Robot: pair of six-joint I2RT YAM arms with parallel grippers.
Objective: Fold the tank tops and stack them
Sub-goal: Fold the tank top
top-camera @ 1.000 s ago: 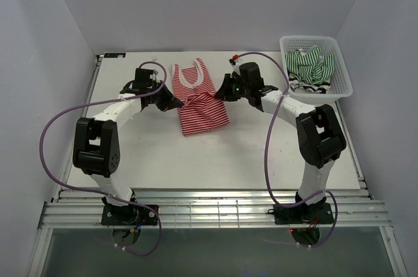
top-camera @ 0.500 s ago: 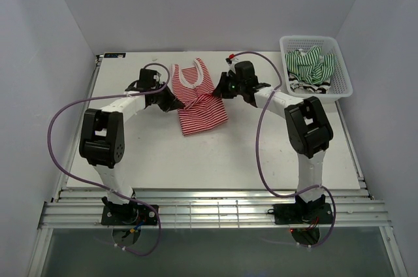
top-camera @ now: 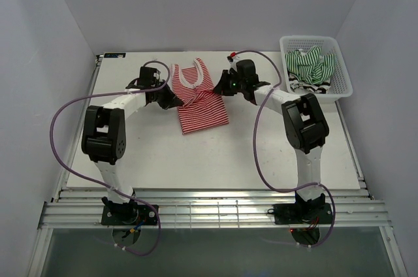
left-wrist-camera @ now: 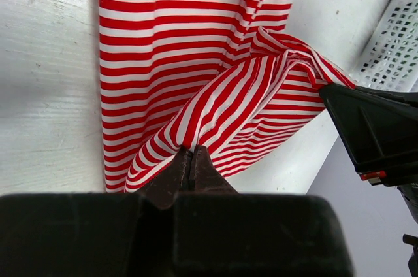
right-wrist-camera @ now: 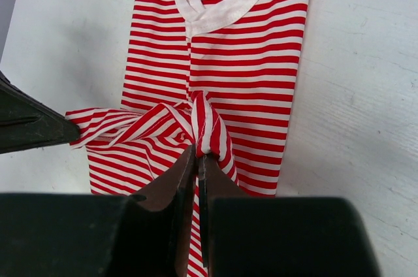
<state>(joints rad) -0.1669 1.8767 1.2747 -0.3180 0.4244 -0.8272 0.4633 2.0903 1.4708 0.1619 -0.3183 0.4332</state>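
The red-and-white striped tank top lies on the white table, neckline toward the far edge. Its lower hem is lifted and carried over its middle. My left gripper is shut on the hem's left corner; in the left wrist view the cloth bunches at the gripper. My right gripper is shut on the right corner, and the right wrist view shows the pinched fold at the gripper. A green-and-white tank top and a black-and-white tank top lie crumpled in the basket.
A white plastic lattice basket stands at the table's far right corner, holding the two other tops. White walls close in the table on three sides. Purple cables loop from both arms over the table's sides.
Both grippers have carried the hem of the red-and-white top toward the far edge, over its middle. Both arms are stretched farther out than a second ago.
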